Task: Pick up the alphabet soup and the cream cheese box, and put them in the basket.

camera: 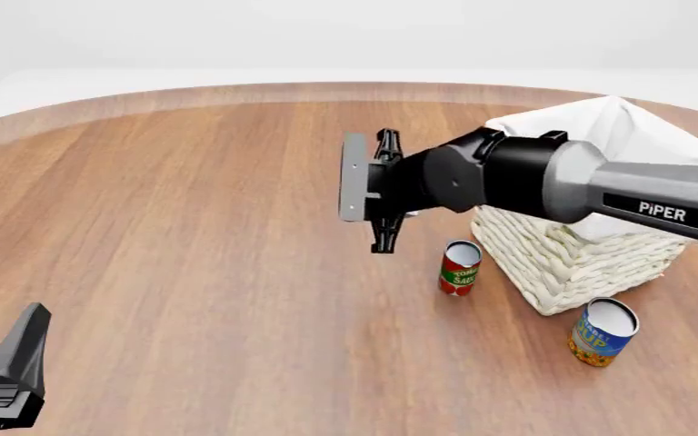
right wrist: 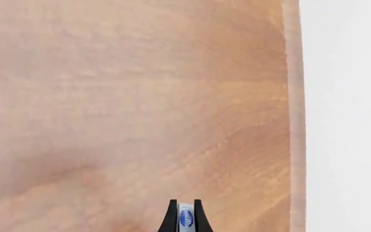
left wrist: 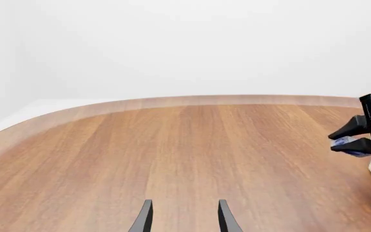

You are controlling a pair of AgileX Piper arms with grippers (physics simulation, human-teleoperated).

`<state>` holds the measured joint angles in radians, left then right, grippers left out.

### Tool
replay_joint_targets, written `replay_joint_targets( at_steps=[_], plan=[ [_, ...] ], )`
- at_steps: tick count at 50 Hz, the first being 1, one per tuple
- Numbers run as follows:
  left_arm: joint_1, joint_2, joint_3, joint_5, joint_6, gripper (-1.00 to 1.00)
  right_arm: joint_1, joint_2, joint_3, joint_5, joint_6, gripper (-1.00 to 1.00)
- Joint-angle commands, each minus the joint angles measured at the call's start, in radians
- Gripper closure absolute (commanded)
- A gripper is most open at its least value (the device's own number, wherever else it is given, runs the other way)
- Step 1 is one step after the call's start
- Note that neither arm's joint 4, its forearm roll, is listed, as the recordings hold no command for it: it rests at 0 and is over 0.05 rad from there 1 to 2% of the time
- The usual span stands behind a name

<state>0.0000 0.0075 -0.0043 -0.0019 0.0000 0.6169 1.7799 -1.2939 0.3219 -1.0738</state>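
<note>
Table (camera: 204,227) matt wood; basket (camera: 555,259) woven wicker, cloth-lined.

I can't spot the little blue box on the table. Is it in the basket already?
Not yet. The cream cheese box is pinched in the right claw, which is in the air beside the basket, not over it.

The basket (camera: 567,254) stands on the table (camera: 204,227) at the right. The tomato can (camera: 460,267) is just left of it. The soup (camera: 602,331) stands before it.
</note>
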Motion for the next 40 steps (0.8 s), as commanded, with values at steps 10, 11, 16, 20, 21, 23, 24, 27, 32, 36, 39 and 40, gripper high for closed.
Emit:
replay_joint_targets(
  at_steps=[10, 11, 16, 20, 21, 23, 24, 27, 32, 36, 39, 40],
  plan=[
    [0.0, 0.0, 0.0, 0.0, 0.0, -1.0, 0.061, -0.112, 0.05, -0.061, 0.149, 1.0],
    [0.0, 0.0, 0.0, 0.0, 0.0, -1.0, 0.061, -0.111, 0.053, -0.065, 0.152, 1.0],
    [0.0, 0.0, 0.0, 0.0, 0.0, -1.0, 0.089, -0.143, 0.062, -0.069, 0.2, 1.0],
    [0.0, 0.0, 0.0, 0.0, 0.0, -1.0, 0.123, -0.185, 0.073, -0.077, 0.26, 1.0],
    [0.0, 0.0, 0.0, 0.0, 0.0, -1.0, 0.125, -0.202, 0.048, -0.051, 0.271, 1.0],
    [0.0, 0.0, 0.0, 0.0, 0.0, -1.0, 0.127, -0.206, 0.064, -0.08, 0.289, 1.0],
    [0.0, 0.0, 0.0, 0.0, 0.0, -1.0, 0.143, -0.226, 0.076, -0.082, 0.309, 1.0],
    [0.0, 0.0, 0.0, 0.0, 0.0, -1.0, 0.143, -0.238, 0.084, -0.094, 0.325, 1.0],
    [0.0, 0.0, 0.0, 0.0, 0.0, -1.0, 0.153, -0.262, 0.096, -0.104, 0.354, 1.0],
    [0.0, 0.0, 0.0, 0.0, 0.0, -1.0, 0.165, -0.29, 0.099, -0.113, 0.4, 1.0],
    [0.0, 0.0, 0.0, 0.0, 0.0, -1.0, 0.183, -0.324, 0.112, -0.124, 0.437, 1.0],
    [0.0, 0.0, 0.0, 0.0, 0.0, -1.0, 0.175, -0.325, 0.108, -0.129, 0.444, 1.0]
  ],
)
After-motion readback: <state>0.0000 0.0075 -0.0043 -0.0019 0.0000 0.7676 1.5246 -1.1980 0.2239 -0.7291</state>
